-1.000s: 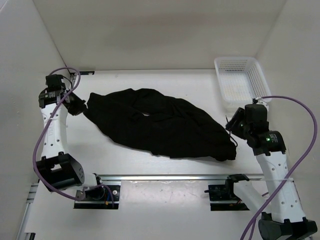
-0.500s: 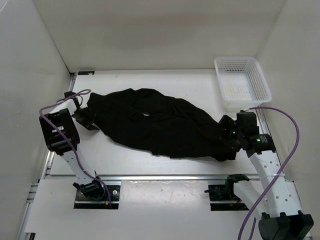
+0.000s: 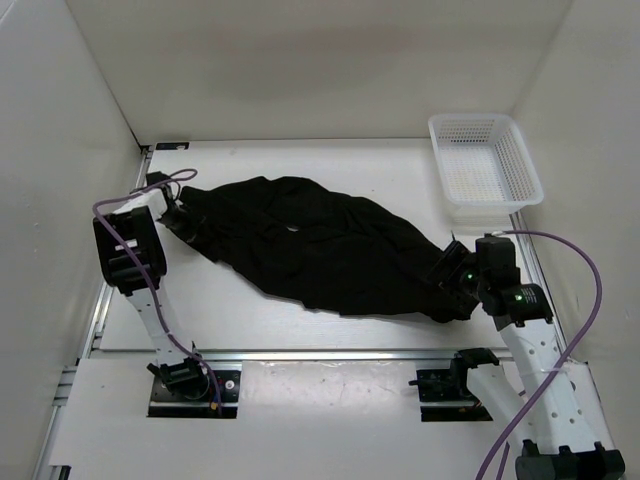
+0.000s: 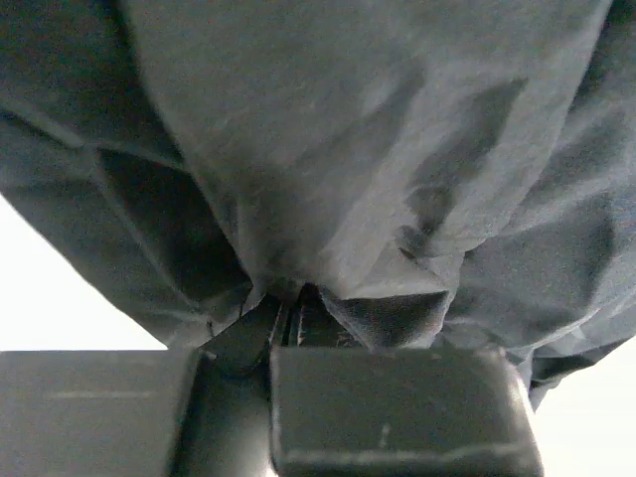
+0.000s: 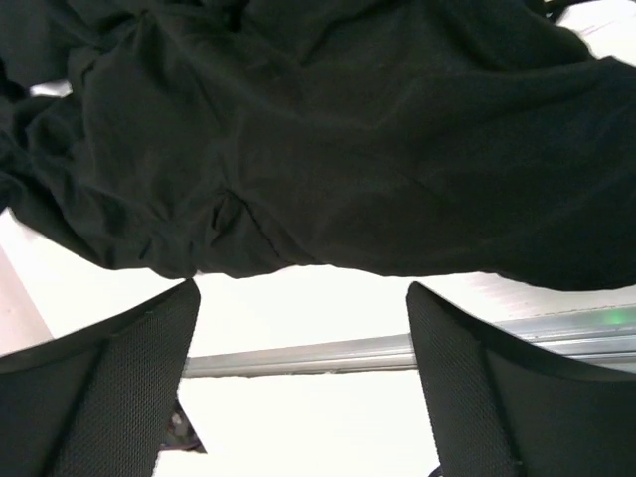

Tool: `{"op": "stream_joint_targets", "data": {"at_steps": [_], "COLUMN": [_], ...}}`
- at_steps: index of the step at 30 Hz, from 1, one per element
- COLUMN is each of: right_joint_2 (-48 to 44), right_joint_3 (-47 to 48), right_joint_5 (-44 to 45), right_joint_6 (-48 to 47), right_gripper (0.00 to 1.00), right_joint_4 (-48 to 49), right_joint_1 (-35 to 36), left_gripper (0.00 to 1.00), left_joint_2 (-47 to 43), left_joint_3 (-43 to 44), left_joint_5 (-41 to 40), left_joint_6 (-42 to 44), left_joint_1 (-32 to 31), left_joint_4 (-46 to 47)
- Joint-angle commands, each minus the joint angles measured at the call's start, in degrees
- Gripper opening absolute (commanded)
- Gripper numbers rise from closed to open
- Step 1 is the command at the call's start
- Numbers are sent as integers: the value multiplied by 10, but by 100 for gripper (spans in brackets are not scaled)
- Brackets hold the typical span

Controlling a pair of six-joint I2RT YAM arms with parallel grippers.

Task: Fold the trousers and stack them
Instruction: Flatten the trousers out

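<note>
The left gripper (image 4: pixel 291 303) is pinching a fold of the trousers (image 3: pixel 320 245) at their left end. The right gripper (image 5: pixel 301 298) is hovering, its jaws spread apart, beside their right end.

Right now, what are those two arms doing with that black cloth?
Two robot arms are working on folding a pair of black trousers, which lie crumpled across the table. The left gripper is clamped on the fabric at the left end. The right gripper sits open at the right end, gripping nothing yet.
</note>
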Motion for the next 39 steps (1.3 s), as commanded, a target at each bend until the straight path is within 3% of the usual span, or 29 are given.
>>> {"op": "stream_joint_targets", "data": {"at_steps": [1,3,9,13,18,20,28,32,36,37,39], "right_joint_2": [2,2,-4,56,92,85,-2,13,93,112,166], "right_joint_3": [11,11,11,22,-10,-37,-124,-163,-183,-172,-114], "right_joint_5": [19,34,85,36,-63,-108,-114,-129,-111,-103,-48], "right_joint_6": [9,15,38,4,-14,9,52,57,77,70,37], "right_gripper": [85,77,70,100,100,93,91,94,76,55,27], "right_joint_4": [-11,-11,-11,-11,39,74,63,98,196,203,208], "right_joint_1": [2,2,2,2,2,2,2,7,33,33,33], "left_gripper": [10,10,10,10,10,10,10,10,10,10,10], "left_joint_2": [-71,-113,-227,-275,-299,-299,-294,-289,-277,-271,-265], "left_joint_3": [-2,11,92,97,110,116,134,139,152,152,175], "left_joint_5": [-8,-25,-87,-87,-94,-88,-88,-88,-76,-70,-65], "left_joint_6": [1,1,25,25,25,25,25,25,19,19,19], "left_joint_1": [9,20,26,39,44,44,55,55,55,55,55], "left_joint_4": [1,-17,-109,-133,-139,-144,-150,-150,-150,-150,-150]}}
